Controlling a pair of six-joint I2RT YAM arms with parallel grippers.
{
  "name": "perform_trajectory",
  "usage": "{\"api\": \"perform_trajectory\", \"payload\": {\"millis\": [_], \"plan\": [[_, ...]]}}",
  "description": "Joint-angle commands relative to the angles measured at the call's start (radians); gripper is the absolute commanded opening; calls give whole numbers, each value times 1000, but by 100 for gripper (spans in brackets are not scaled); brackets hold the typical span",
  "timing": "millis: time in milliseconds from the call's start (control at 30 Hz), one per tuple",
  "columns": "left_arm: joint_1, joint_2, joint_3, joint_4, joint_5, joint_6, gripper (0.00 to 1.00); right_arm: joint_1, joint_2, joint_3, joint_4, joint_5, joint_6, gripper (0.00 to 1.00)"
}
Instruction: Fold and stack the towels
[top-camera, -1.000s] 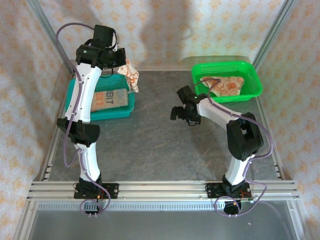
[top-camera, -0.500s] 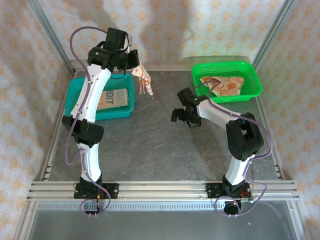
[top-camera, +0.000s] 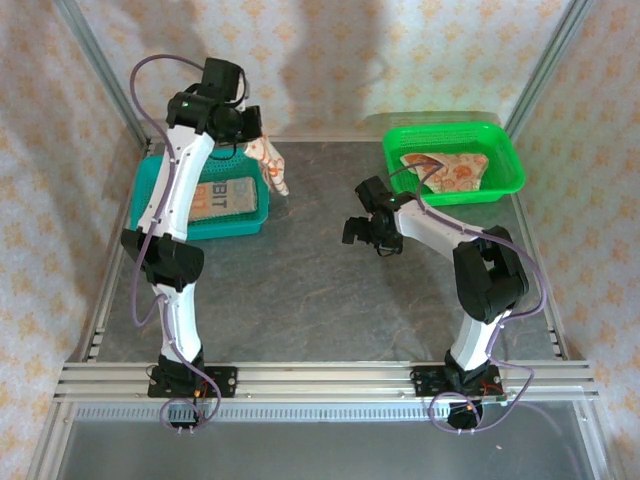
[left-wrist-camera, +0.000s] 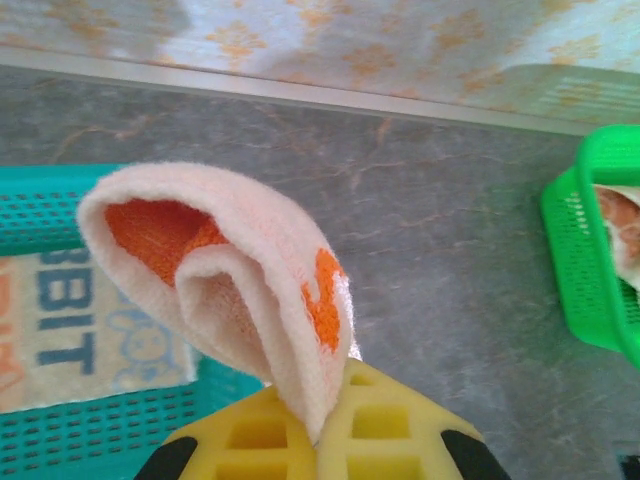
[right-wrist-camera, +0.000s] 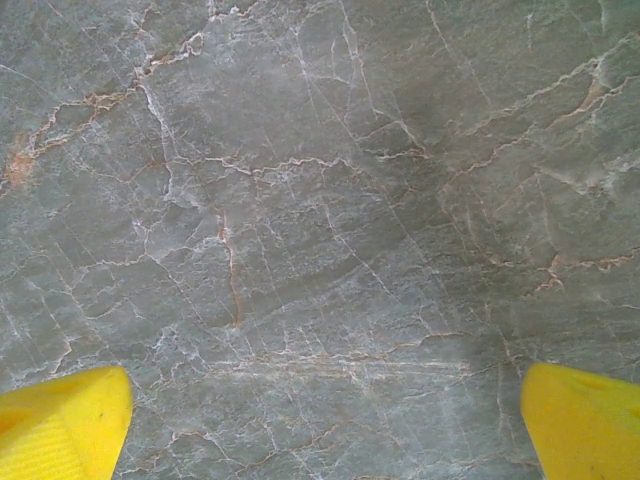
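My left gripper (top-camera: 252, 135) is raised at the back left, by the right side of the teal basket (top-camera: 250, 222). It is shut on a towel (left-wrist-camera: 245, 280), which hangs curled with its cream side out and orange inside; the same towel (top-camera: 270, 165) dangles over the table. Its yellow fingers (left-wrist-camera: 400, 430) pinch the cloth's edge. Another towel (top-camera: 452, 170) lies crumpled in the green basket (top-camera: 505, 165) at the back right. My right gripper (top-camera: 362, 232) hovers over the bare grey table (right-wrist-camera: 320, 240), open, its yellow fingertips (right-wrist-camera: 60, 425) wide apart with nothing between them.
A folded cloth with blue letters (top-camera: 220, 198) lies in the teal basket (left-wrist-camera: 60, 440). The green basket (left-wrist-camera: 585, 270) shows at the right of the left wrist view. Patterned walls and metal frame posts (top-camera: 100, 70) close in the table.
The left gripper swung right with the hanging towel, then came back left toward the teal basket. The right arm has stayed put.
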Motion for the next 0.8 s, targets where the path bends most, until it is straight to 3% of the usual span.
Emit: {"api": "perform_trajectory", "payload": {"millis": [0,500,767], "plan": [[41,-36,-19,-63,-35,59,0,4,-32,-10,2,9,13,99],[163,-32,-128,-119,-219,223,0,6,-29,13,-23,18,6,99],[176,-33,-345,55,-275,256,0,8,-24,49,-55,32,-8,99]]}}
